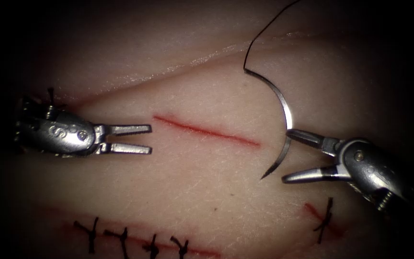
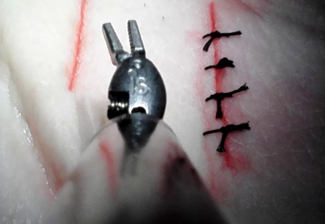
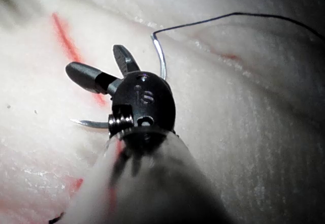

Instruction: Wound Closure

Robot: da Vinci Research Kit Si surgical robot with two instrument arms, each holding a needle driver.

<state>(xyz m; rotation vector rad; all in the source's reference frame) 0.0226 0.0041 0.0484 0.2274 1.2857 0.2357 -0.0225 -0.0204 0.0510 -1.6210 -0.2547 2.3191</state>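
The open cut (image 1: 202, 129) runs as a thin red line across the middle of the tissue (image 1: 207, 182). Left of it, my left tool (image 1: 150, 139) has its jaws open and holds nothing; it appears again in the left wrist view (image 2: 120, 26). The curved needle (image 1: 283, 108) is right of the cut, outside the tissue, its point facing down and left. Its mid-curve touches the upper jaw of my right tool (image 1: 286, 156), whose jaws stand wide open and grip nothing. Black thread (image 1: 264, 29) rises from the needle's tail. The right wrist view shows the spread jaws (image 3: 94, 60) and the needle (image 3: 161, 56) behind them.
A sutured cut with several black stitches (image 1: 135, 237) runs along the near edge, also seen in the left wrist view (image 2: 223, 97). One stitch (image 1: 324, 216) crosses a short red cut below my right tool. A knot (image 1: 51, 96) sits behind my left tool.
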